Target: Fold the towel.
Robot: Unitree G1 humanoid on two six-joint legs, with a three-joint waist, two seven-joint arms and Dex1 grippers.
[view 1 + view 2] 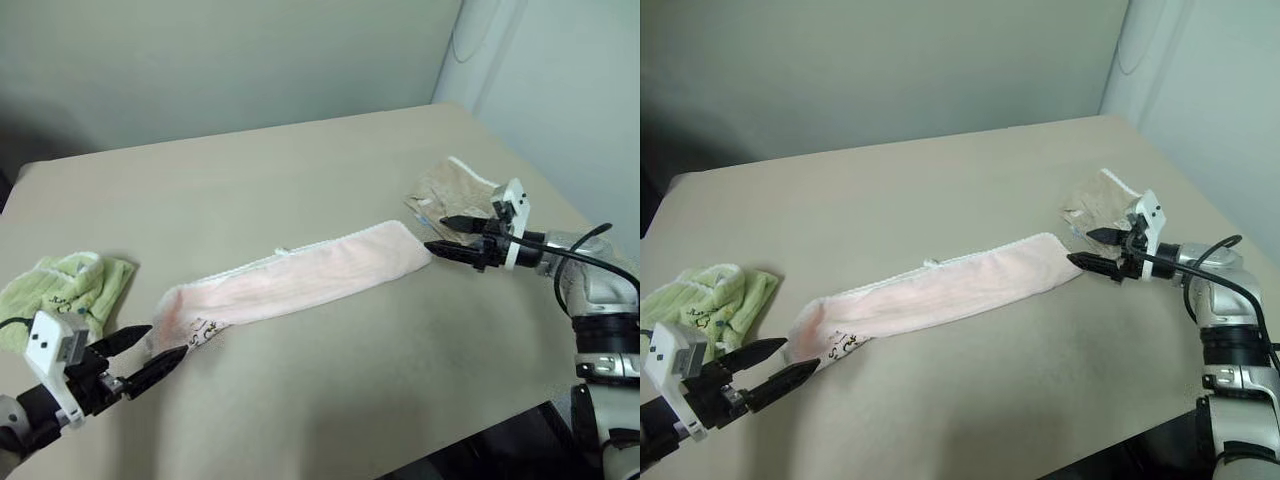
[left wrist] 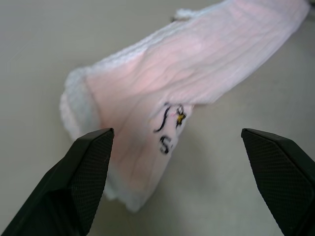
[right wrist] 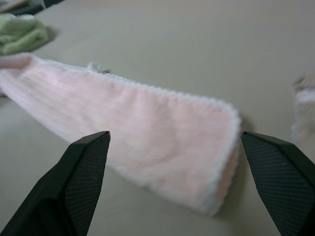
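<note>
Currently the towel (image 1: 300,285) is laid as a long folded strip across the table (image 1: 300,170); left gripper (image 1: 150,355) and right gripper (image 1: 452,234) are held open, empty, at its ends. Ends should be pinched squarely, edges aligned.

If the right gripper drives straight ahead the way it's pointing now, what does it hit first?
Most likely the near end of the pink towel: the open right gripper points straight at it, with nothing visible between them.
</note>
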